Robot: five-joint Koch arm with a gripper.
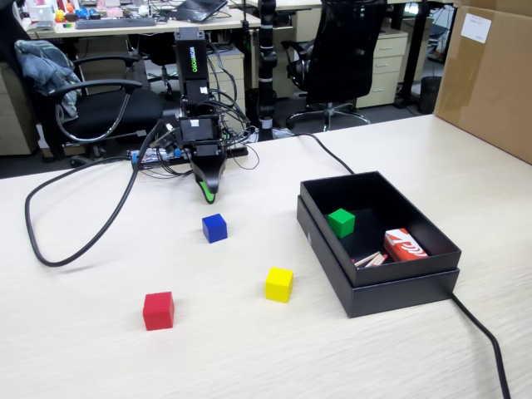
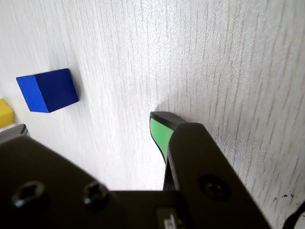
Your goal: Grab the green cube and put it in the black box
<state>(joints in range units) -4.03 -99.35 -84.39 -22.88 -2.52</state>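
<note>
Green cube (image 1: 341, 222) inside black box (image 1: 399, 285), well apart from claw (image 1: 208, 194).

Fixed view: set in front of the table (image 1: 100, 357), raised, angled down and across toward the arm at upper centre, far enough to take in the black box (image 1: 378, 278) at right and office chairs behind. Wrist view: mounted on the gripper (image 2: 159, 125), aimed steeply down, very near the tabletop. Shared by the 2: the blue cube (image 1: 214, 227) (image 2: 47, 89), the yellow cube (image 1: 278, 284) (image 2: 5, 112), surrounding wood.
</note>
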